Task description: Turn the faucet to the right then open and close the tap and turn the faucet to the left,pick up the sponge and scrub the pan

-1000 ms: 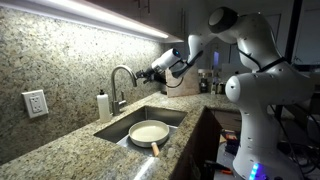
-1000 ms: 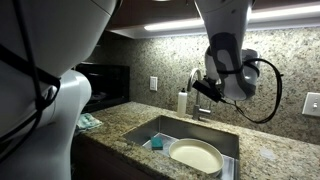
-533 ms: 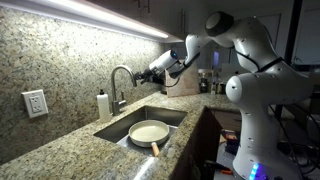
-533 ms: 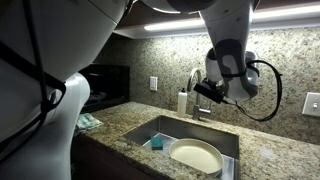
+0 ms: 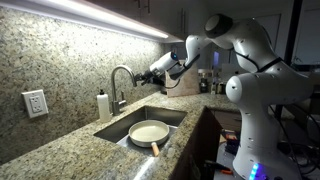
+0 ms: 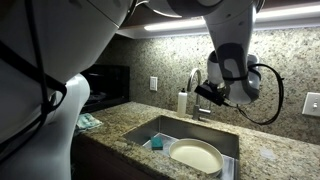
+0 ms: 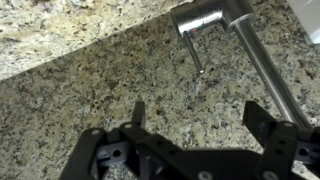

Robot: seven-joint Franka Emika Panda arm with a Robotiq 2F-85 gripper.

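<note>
The silver gooseneck faucet (image 5: 122,80) rises behind the sink, and its arch (image 6: 194,78) also shows past the arm. My gripper (image 5: 150,76) hovers open just to one side of the spout, near its top, touching nothing. In the wrist view the faucet (image 7: 262,62) runs down the right side with its thin tap lever (image 7: 192,48), above my gripper (image 7: 200,118), whose black fingers (image 7: 265,120) stand wide apart over bare granite. The cream pan (image 5: 149,132) lies in the sink with its tan handle toward the front edge. A teal sponge (image 6: 155,143) sits in the sink beside the pan (image 6: 196,156).
A white soap bottle (image 5: 103,105) stands on the granite counter next to the faucet. Wall outlets (image 5: 35,103) (image 6: 153,84) sit on the backsplash. A dark microwave (image 6: 100,85) and a folded cloth (image 6: 88,121) occupy the counter corner. The sink (image 6: 170,128) is deep.
My gripper has crept slightly lower and nearer the faucet spout, still open. Pan, sponge and faucet have not moved.
</note>
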